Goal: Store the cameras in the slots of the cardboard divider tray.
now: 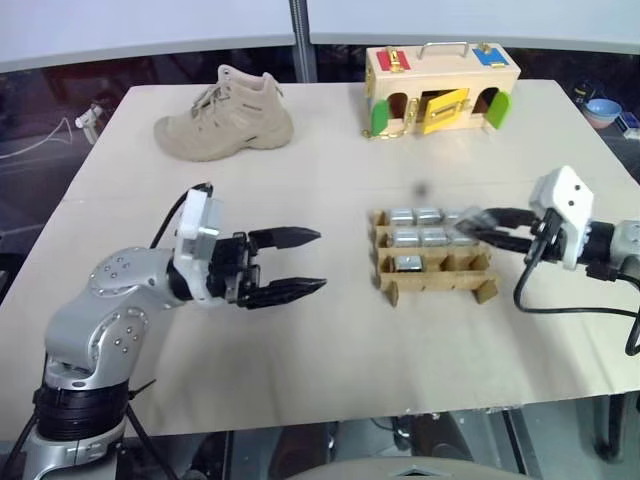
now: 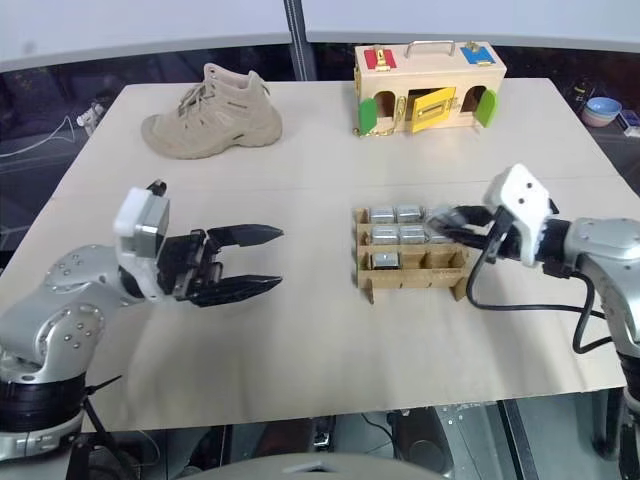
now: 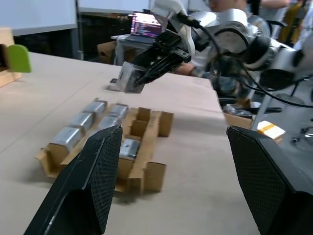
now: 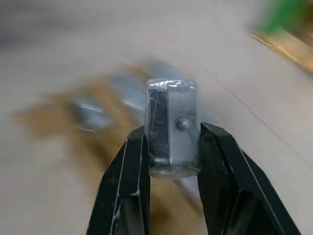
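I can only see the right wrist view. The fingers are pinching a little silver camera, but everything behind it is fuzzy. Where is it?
Observer: The right gripper holds the camera just above the right side of the cardboard divider tray.
Operator: Are there empty slots?
Observer: Yes, the front row's middle and right slots look empty; its left slot holds a stored camera.
Operator: What's the other hand doing?
Observer: The left gripper is open and empty, left of the tray, pointing at it.

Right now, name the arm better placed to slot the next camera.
Right. The right gripper is shut on a camera at the cardboard divider tray; the left gripper hangs open and empty, away from it.
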